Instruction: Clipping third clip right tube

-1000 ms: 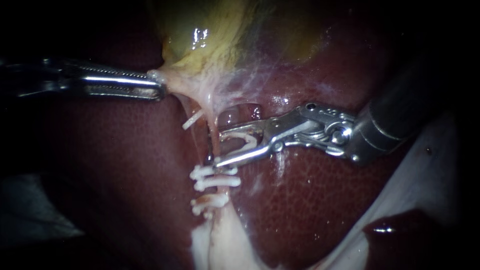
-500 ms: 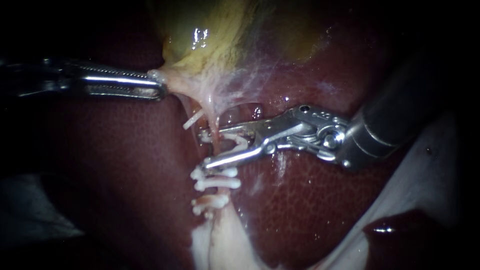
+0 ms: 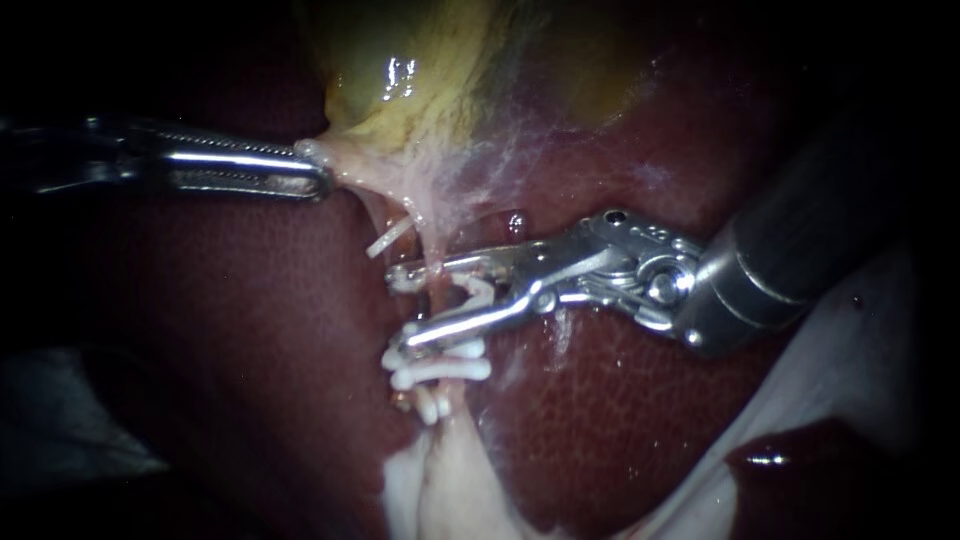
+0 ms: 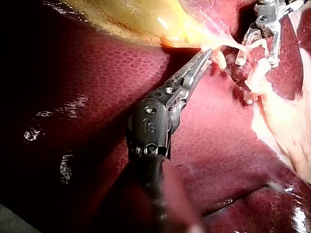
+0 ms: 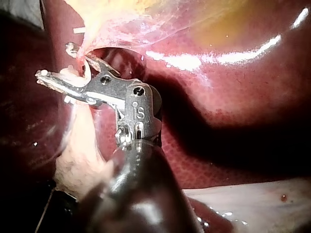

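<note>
My right instrument (image 3: 400, 305) carries a clip (image 3: 478, 290) in jaws that stand wide, astride the tube (image 3: 430, 295), just at 12 o'clock of the seated clips (image 3: 440, 370). My left instrument (image 3: 315, 178), at 10 o'clock, is clamped on the gallbladder (image 3: 400, 90) edge, tensioning it. Placement looks done, I judge; the squeeze and release remain.
</note>
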You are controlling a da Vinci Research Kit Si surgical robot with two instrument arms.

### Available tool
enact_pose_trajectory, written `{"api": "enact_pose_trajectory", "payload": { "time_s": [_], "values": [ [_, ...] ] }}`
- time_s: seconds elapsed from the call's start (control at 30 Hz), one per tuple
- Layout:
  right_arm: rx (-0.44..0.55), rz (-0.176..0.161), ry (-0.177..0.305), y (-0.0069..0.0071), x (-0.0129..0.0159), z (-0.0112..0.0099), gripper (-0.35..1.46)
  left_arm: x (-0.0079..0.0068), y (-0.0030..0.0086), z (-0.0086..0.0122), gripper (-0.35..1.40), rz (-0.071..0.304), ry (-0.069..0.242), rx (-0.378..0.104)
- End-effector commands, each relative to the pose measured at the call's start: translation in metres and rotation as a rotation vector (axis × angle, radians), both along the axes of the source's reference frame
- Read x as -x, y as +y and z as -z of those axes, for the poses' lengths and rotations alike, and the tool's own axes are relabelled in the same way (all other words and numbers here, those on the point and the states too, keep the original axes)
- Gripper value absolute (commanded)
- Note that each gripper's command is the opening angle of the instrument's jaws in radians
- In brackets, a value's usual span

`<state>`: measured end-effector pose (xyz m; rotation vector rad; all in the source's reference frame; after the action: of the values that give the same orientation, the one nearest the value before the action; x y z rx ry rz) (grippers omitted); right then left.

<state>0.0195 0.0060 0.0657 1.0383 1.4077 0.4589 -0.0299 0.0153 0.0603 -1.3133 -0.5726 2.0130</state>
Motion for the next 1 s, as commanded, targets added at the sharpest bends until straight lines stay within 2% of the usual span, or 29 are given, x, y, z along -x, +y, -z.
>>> {"api": "enact_pose_trajectory", "payload": {
  "time_s": [0.03, 0.4, 0.5, 0.83, 0.93, 1.0],
  "values": [
    [-0.007, 0.003, 0.001, 0.0001, -0.0003, 0.0000, 0.48, 0.0000, 0.0000, 0.0000, -0.35, 0.000, 0.000, 0.000],
    [-0.055, -0.020, -0.009, 0.0009, -0.0010, 0.0004, 0.41, 0.0001, 0.0000, 0.0000, -0.35, 0.000, 0.000, 0.000],
    [-0.073, -0.041, -0.013, 0.0014, -0.0009, 0.0009, 0.38, 0.0001, 0.0000, 0.0000, -0.35, 0.000, 0.000, 0.000],
    [-0.127, -0.036, -0.030, 0.0017, -0.0006, 0.0015, -0.12, 0.0001, 0.0000, 0.0000, -0.35, 0.000, 0.000, 0.000],
    [-0.143, -0.032, -0.035, 0.0016, -0.0004, 0.0016, -0.35, 0.0001, 0.0000, 0.0000, -0.35, 0.000, 0.000, 0.000],
    [-0.155, -0.030, -0.038, 0.0016, -0.0003, 0.0015, -0.35, 0.0001, 0.0000, 0.0000, -0.35, 0.000, 0.000, 0.000]
  ]
}}
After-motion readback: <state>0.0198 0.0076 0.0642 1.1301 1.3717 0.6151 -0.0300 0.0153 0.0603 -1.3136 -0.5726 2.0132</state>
